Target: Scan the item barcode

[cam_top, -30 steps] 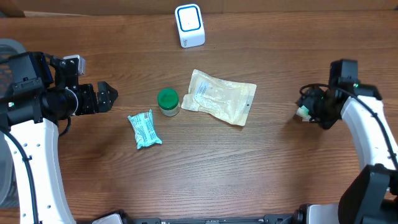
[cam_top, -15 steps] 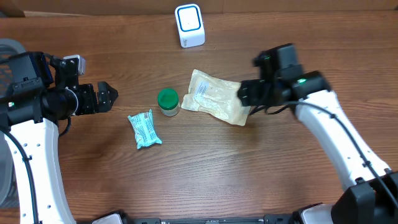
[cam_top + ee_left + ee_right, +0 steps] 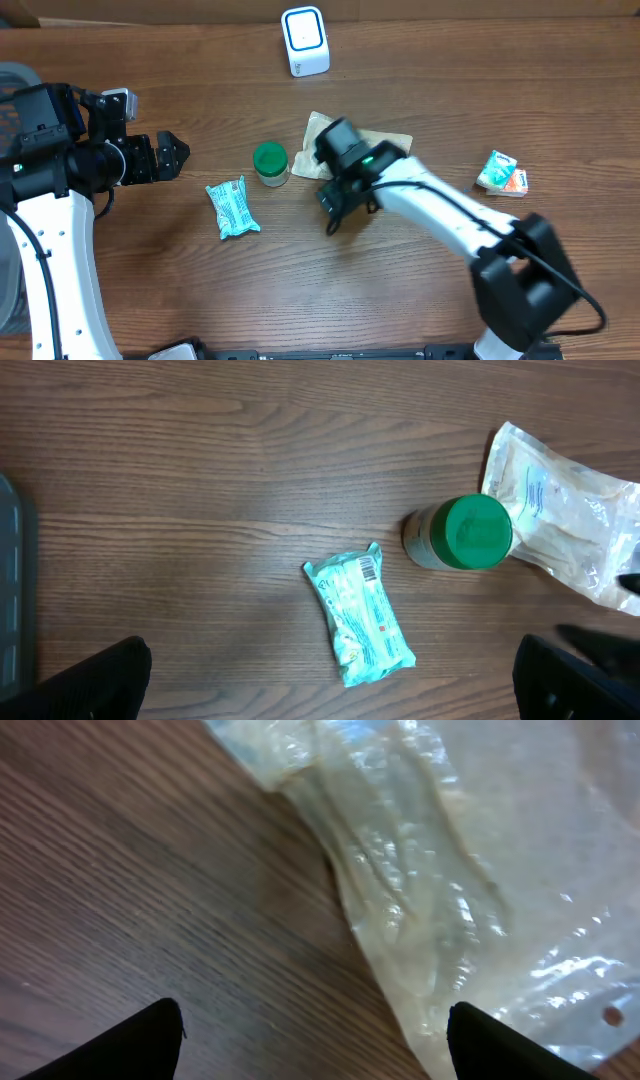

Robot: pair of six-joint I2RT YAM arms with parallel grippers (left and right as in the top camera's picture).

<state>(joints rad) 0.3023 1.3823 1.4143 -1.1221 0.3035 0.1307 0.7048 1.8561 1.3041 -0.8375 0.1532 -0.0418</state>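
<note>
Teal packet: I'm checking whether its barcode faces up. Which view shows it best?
Left wrist: the teal packet lies whole and large, barcode stripes visible at its upper end. Overhead shows it small; right wrist misses it.

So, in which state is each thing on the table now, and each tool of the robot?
Left tool: open, empty, away from the items.
Right tool: open, empty, over the pouch edge.
Clear pouch: lying flat, not gripped.
Jar: upright, green lid on.
Teal packet: lying flat, barcode up.
Small packet: lying flat, apart from both tools.
Scanner: standing, no item before it.
</note>
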